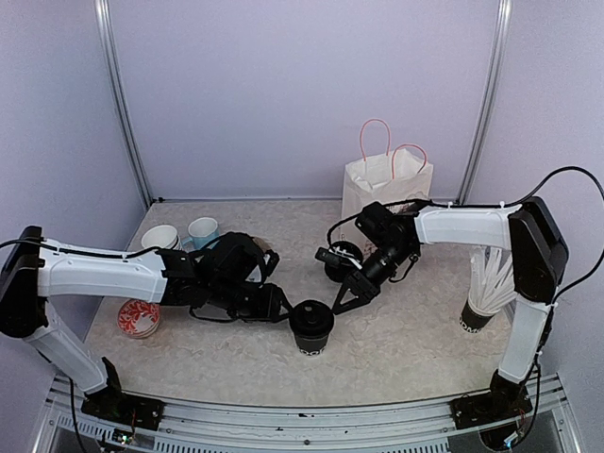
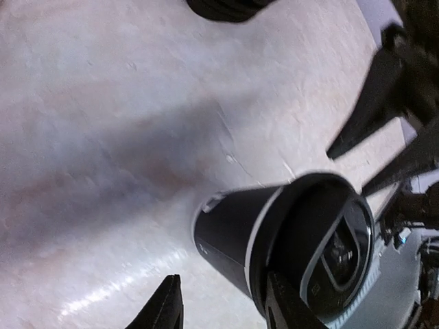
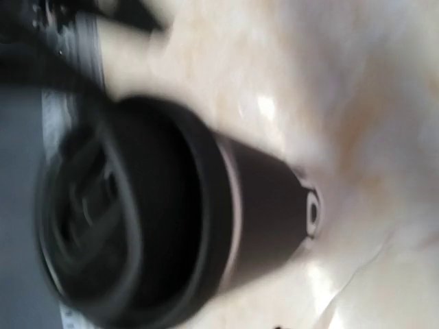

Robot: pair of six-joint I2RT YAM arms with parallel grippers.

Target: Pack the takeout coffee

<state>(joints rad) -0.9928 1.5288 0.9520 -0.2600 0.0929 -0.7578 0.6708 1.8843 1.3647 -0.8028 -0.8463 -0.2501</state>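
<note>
One lidded black coffee cup (image 1: 311,327) stands upright near the table's front, between my two grippers. My left gripper (image 1: 280,306) is open just left of it. In the left wrist view the cup (image 2: 240,233) lies against the right fingertip (image 2: 285,308), with the left fingertip (image 2: 167,305) apart from it. My right gripper (image 1: 346,296) is open and empty just above and right of the cup, with spread fingers (image 2: 374,103). The right wrist view shows the cup (image 3: 260,205) blurred and close, and my left gripper's fingers at the upper left. A second black lidded cup (image 1: 343,258) stands behind the right gripper.
A white paper bag (image 1: 382,189) with pink handles stands at the back. A light blue mug (image 1: 203,230) and a white cup (image 1: 160,236) are at the back left. A red-patterned cup (image 1: 139,318) sits front left. A black cup holding white pieces (image 1: 484,294) stands right.
</note>
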